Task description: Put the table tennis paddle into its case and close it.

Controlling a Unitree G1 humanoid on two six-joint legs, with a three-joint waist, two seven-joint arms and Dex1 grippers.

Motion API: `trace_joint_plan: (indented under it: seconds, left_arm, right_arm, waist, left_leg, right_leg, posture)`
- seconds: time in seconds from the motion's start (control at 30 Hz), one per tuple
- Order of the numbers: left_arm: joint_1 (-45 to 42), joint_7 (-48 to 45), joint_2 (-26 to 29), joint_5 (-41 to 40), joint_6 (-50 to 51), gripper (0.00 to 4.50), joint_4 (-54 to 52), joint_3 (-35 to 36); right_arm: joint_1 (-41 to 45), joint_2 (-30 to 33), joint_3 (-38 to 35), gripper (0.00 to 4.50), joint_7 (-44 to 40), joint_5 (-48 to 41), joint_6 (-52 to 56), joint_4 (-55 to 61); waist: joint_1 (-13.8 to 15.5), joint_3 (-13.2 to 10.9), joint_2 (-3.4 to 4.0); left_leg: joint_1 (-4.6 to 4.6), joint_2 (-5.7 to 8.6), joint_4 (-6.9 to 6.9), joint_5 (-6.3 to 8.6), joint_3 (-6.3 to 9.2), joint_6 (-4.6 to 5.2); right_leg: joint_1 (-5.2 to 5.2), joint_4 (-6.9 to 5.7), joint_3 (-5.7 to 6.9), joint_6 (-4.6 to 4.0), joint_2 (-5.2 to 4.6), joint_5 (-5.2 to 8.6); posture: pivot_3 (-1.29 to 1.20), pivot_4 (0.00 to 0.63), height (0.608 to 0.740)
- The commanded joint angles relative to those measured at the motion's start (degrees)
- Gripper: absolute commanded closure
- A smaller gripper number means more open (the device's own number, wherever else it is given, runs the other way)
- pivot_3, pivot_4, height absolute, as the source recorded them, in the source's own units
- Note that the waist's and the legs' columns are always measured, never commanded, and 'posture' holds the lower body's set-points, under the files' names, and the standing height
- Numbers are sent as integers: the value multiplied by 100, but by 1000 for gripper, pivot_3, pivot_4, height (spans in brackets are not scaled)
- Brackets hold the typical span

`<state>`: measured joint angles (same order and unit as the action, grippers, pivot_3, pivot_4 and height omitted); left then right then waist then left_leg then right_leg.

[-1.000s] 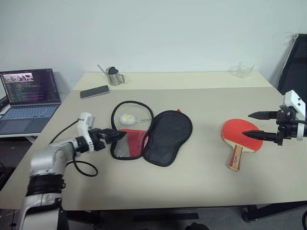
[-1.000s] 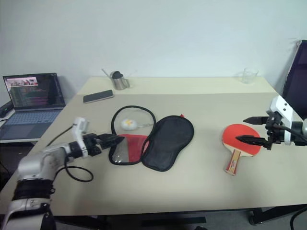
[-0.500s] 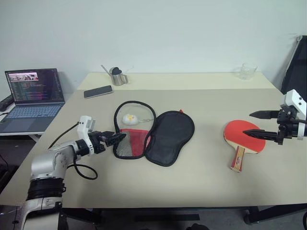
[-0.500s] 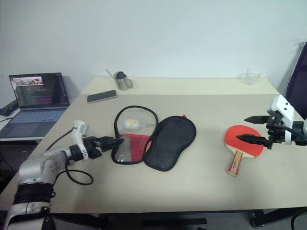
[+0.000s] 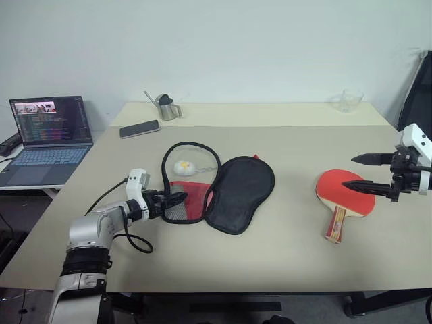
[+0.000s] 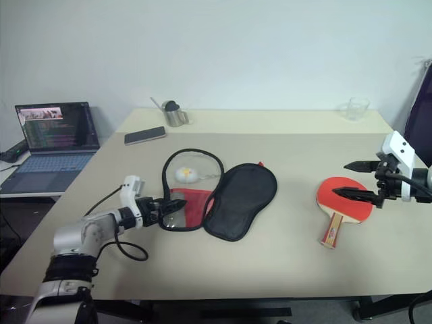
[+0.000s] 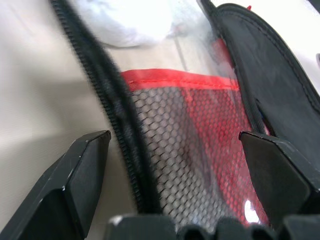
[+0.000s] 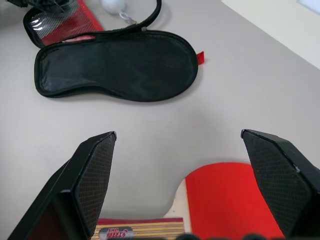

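The case (image 5: 233,192) lies unzipped and spread flat in the middle of the table, its black half toward the right and its red mesh half (image 7: 200,145) toward the left. A white-yellow charm (image 5: 182,167) rests inside the zip loop behind it. My left gripper (image 5: 177,200) is open, with its fingers straddling the zip edge of the red mesh half. The table tennis paddle (image 5: 344,194) lies on the right, red face up, handle toward the front edge. My right gripper (image 5: 356,172) hovers open well above the paddle's face, holding nothing.
A phone (image 5: 140,128) and a small metal pitcher (image 5: 164,106) sit at the back left of the table (image 5: 270,250). A glass cup (image 5: 346,100) stands at the back right. An open laptop (image 5: 47,135) sits on a lower surface to the left. A black chair (image 5: 416,88) stands at the right.
My left gripper has moved lower, so its open fingers now reach over the red mesh edge of the case. The right gripper has kept still.
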<state>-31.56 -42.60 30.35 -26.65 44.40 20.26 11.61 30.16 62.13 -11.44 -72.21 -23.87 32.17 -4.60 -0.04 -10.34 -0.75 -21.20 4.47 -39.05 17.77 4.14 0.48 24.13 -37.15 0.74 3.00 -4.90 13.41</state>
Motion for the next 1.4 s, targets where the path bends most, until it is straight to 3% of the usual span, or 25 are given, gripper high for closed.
trace_joint_plan:
  seconds: [0.03, 0.4, 0.67, 1.1, 1.4]
  left_arm:
    - [-8, 375, -222, -106, 153, 609, -410, 84]
    - [-86, 1011, -661, -138, 212, 4470, -725, 117]
    - [-633, 1425, -1035, 45, -219, 4470, -116, 83]
    - [-1923, 1252, -1563, 574, -1307, 4470, 1546, -353]
    - [-1967, 1581, -1895, 730, -1634, 4470, 1814, -271]
  right_arm:
    - [151, 78, -39, 0, -5, -45, -70, 57]
    - [158, 41, 3, 0, 24, -50, -130, 37]
    - [173, 13, 41, 0, 39, -51, -144, 37]
    - [175, 37, 69, 0, 19, -48, -107, 86]
    - [47, -21, 19, 0, 109, -113, -37, 271]
  waist:
    - [3, 0, 0]
    - [10, -1, -1]
    - [14, -1, -3]
    - [37, -3, -6]
    - [26, -4, -8]
  left_leg:
    - [0, 0, 0, 0, 0, 0]
    - [0, 0, 0, 0, 0, 0]
    - [0, 1, -2, -1, -1, -1]
    - [-5, 4, -3, -1, -1, -2]
    - [-5, 2, -1, -1, -4, -2]
  right_leg:
    - [0, 0, -1, 0, 0, 0]
    - [-1, 0, 0, 0, 0, 0]
    - [-1, 1, 1, 1, 0, -1]
    - [0, 4, 3, 4, 0, -2]
    - [2, 5, 2, 4, 0, -2]
  posture:
    - [0, 150, 740]
    - [0, 150, 740]
    - [0, 150, 740]
    - [0, 150, 740]
    - [0, 150, 740]
